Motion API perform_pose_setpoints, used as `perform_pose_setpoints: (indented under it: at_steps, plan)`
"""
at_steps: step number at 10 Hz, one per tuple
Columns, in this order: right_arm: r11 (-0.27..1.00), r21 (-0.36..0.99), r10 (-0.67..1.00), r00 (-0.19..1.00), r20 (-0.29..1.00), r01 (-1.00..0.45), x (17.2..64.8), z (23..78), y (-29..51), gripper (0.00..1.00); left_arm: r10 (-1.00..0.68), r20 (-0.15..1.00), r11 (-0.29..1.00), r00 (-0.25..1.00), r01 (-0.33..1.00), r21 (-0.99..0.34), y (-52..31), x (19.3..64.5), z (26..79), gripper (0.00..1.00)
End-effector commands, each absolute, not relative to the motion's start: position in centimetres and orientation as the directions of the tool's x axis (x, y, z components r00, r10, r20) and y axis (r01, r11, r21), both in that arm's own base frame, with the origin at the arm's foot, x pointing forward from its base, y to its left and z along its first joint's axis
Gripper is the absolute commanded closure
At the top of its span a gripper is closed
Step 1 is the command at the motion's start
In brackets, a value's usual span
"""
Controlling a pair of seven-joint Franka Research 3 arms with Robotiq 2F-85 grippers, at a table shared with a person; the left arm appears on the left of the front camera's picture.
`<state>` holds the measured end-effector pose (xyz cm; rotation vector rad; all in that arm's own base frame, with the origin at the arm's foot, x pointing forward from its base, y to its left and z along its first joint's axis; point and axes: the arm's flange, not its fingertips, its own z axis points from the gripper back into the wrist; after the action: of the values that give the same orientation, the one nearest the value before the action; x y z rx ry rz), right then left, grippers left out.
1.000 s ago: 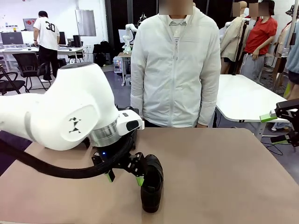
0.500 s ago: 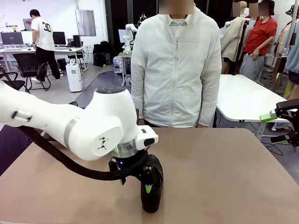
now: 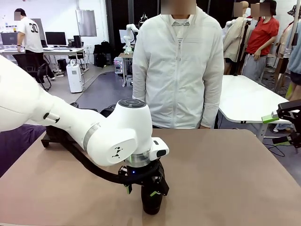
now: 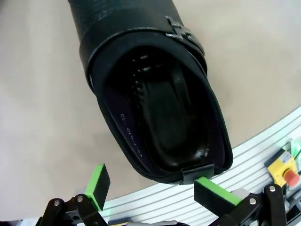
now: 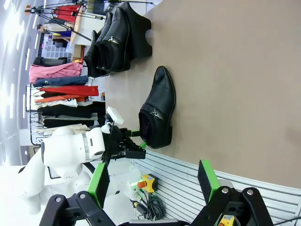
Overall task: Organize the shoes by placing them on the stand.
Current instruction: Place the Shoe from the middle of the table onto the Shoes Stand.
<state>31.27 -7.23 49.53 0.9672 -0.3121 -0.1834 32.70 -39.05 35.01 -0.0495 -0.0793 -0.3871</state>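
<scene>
We see one black shoe [image 3: 152, 200] lying alone on the brown table [image 3: 225, 179], near the robot's edge and a little left of the middle. Its long axis runs from the robot's side toward the person [image 3: 178, 66]: in the right wrist view the shoe [image 5: 157, 107] has its heel end at the near edge and its toe aimed across the table. In the left wrist view we look down into the shoe's [image 4: 150, 108] opening, with the heel end nearest the camera and the toe running off the top of the picture.

The left gripper [image 3: 140, 190] hangs over the heel end of that shoe. Its fingers [image 4: 217, 195] are spread apart, one off to the left of the heel and the other right at the back of it, and we cannot tell whether a pad touches the leather.

The right gripper [image 5: 154, 179] sits well off to the right side, also spread wide and holding nothing.

At the far left part of the table, three more shoes [image 5: 113, 40] are clustered on the black stand [image 5: 141, 33].
</scene>
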Motion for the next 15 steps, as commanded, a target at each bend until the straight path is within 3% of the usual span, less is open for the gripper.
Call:
perform_pose_setpoints:
  at_steps: [1,8,12,15]
  plan:
    - [0.535,0.845,-0.303,0.937,0.173,0.017,31.4,50.0,-7.2,0.00,-0.304,0.116,0.951,0.946,0.309,-0.028,-39.7,33.8,35.1,0.00]
    - [0.535,0.845,-0.303,0.937,0.173,0.017,31.4,50.0,-7.2,0.00,-0.248,0.158,0.933,0.956,0.280,-0.227,-38.4,35.4,36.6,0.00]
    - [0.535,0.845,-0.303,0.937,0.173,0.017,31.4,50.0,-7.2,0.00,-0.232,0.073,0.902,0.970,0.243,-0.357,-37.4,35.1,38.2,0.00]
    - [0.535,0.845,-0.303,0.937,0.173,0.017,31.4,50.0,-7.2,0.00,-0.094,0.189,0.933,0.977,0.153,-0.324,-36.8,35.9,39.0,0.00]
